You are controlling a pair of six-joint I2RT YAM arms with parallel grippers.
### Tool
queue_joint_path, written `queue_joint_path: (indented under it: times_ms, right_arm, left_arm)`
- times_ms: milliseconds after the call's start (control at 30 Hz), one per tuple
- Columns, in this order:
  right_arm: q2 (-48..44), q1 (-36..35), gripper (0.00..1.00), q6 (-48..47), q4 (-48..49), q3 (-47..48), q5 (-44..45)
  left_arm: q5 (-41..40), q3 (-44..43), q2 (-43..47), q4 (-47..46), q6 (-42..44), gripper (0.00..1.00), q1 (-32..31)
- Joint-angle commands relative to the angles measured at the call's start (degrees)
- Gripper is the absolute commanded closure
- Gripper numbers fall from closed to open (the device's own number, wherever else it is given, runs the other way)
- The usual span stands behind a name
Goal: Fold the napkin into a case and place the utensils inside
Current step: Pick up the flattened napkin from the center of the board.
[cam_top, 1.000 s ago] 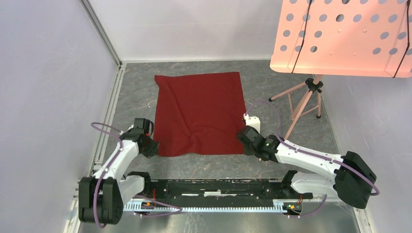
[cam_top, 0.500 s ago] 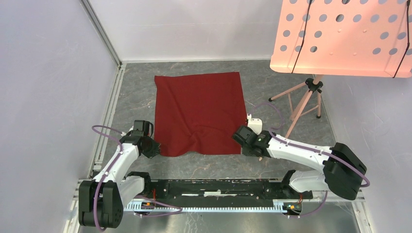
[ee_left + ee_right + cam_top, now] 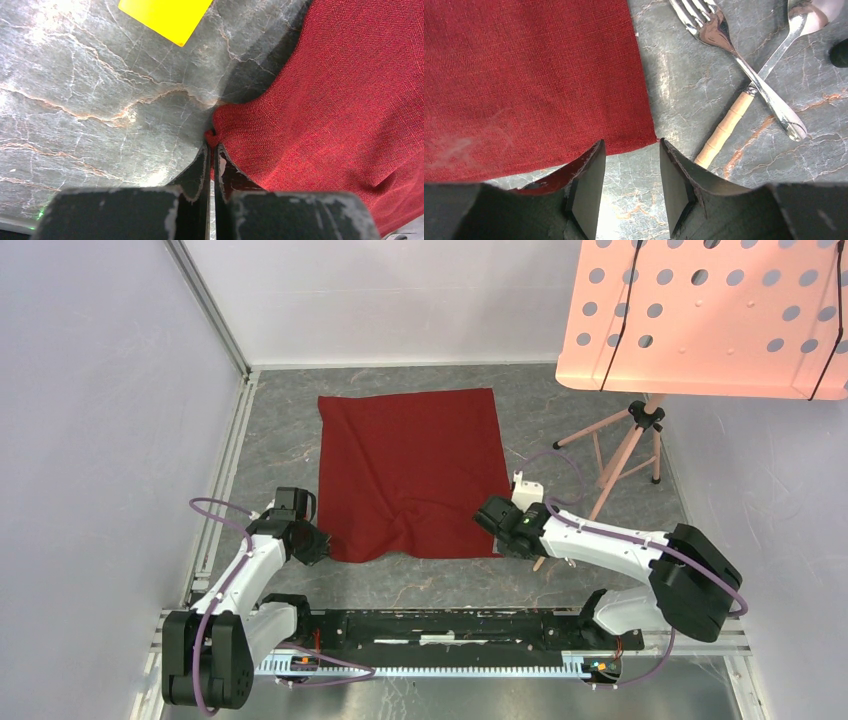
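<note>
The dark red napkin (image 3: 410, 470) lies spread flat on the grey marbled table, with wrinkles near its front edge. My left gripper (image 3: 322, 548) is shut on the napkin's near-left corner, and the cloth (image 3: 340, 100) bunches at the pinched tips of the left gripper (image 3: 212, 145). My right gripper (image 3: 490, 522) sits at the near-right corner. In the right wrist view the right gripper (image 3: 631, 147) is open, with the napkin (image 3: 524, 75) edge just beyond its tips and bare table between the jaws. The utensils lie crossed to the right of the cloth: a silver fork (image 3: 734, 50) and a spoon (image 3: 791, 22) with a pale wooden handle (image 3: 724, 130).
A pink perforated stand (image 3: 700, 315) on a thin pink tripod (image 3: 630, 450) occupies the back right. A yellow tag (image 3: 165, 17) lies on the table left of the napkin. Pale walls and a metal rail (image 3: 225, 470) border the left side.
The right gripper has opened at the napkin's near-right corner. The left gripper has kept its hold on the near-left corner and barely moved.
</note>
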State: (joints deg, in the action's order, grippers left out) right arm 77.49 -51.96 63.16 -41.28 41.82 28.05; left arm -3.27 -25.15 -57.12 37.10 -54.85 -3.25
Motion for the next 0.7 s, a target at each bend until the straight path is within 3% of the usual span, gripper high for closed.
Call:
queue_joint_path:
  times_ms: [0,400,467,567,667]
  right_arm:
    - [-0.1,1.0,0.5,2.2,1.4,-0.3,2.2]
    - [3.7,2.3,0.52,1.8,9.2,-6.2,-0.8]
    - [4.0,2.2,0.59,2.9,9.8,-7.4,-1.3]
    - [2.8,2.2,0.8,4.5,11.6,-10.4,-0.5]
    - [1.2,2.3,0.9,6.1,12.4,-13.0,1.2]
  left_arm:
    - [-0.2,-0.6,-0.5,-1.0,0.5,0.98,-0.1]
    - [-1.7,-2.0,-0.7,0.4,0.7,0.98,-0.1]
    - [-2.0,-2.3,-0.6,1.2,0.4,0.98,-0.1]
    - [-2.6,-2.6,0.2,1.8,0.3,0.98,-0.1]
    - [-3.1,-2.6,0.5,1.9,0.2,0.98,-0.1]
